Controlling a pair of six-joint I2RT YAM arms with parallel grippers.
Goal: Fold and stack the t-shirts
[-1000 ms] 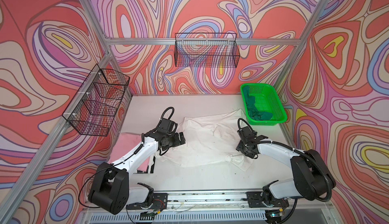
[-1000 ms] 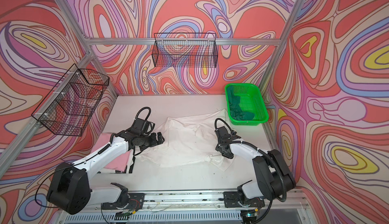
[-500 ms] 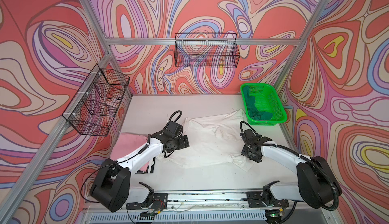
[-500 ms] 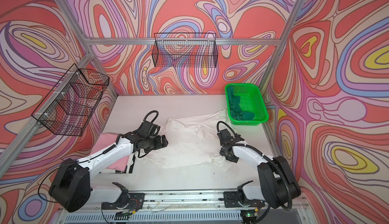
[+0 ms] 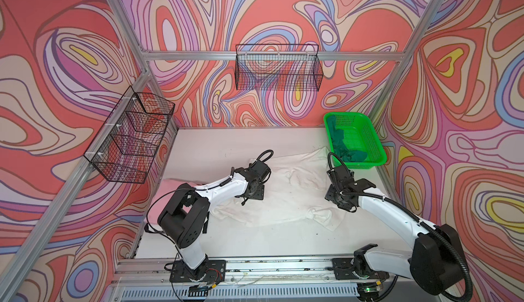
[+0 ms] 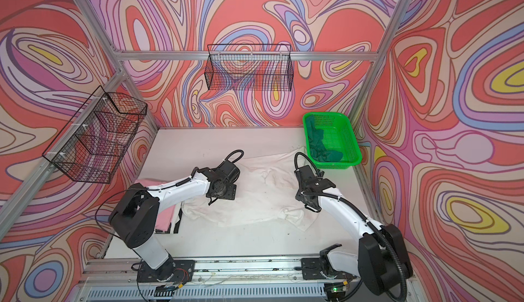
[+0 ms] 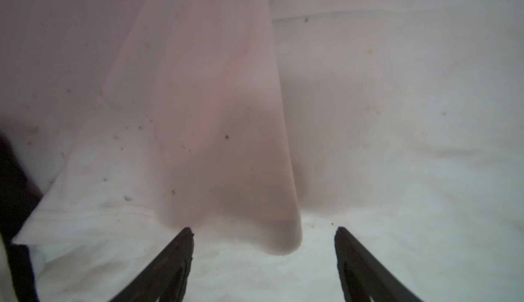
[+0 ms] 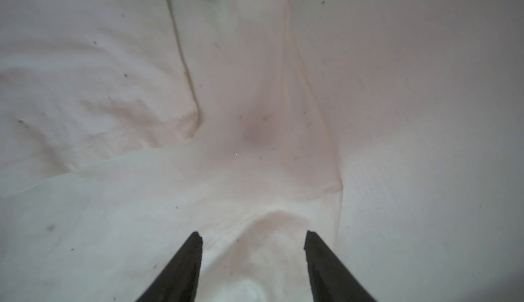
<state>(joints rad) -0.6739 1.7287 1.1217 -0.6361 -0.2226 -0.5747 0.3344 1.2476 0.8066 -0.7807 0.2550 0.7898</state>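
**Two arms, one rumpled shirt:** At left, the light pink t-shirt [image 6: 166, 215] lies flat at the tabletop [image 5: 226, 144] edge, partly under the left arm. A low sweep of that arm could drag it askew.

The left claw [image 7: 264, 231], jaws spread and pinching nothing, straddles the tip of a raised fold in the large white t-shirt [image 5: 292, 198], which sprawls crumpled across the middle. Closing here could catch too few layers or too many and skew the fold.

The right claw [image 8: 253, 234], jaws also apart and empty, sits low over a wrinkle near the shirt's right side. Uneven pulls from the two arms would likely bunch the cloth rather than flatten it.

At far right, the dark green t-shirt [image 5: 344, 147] lies heaped in the green basket [image 5: 365, 165], not yet folded.

The pink cloth looks smooth. The white is thin, limp, hem-stitched and speckled with dark lint and faint stains. The claw fingers are dark and tapered, and the basket is rigid perforated plastic.
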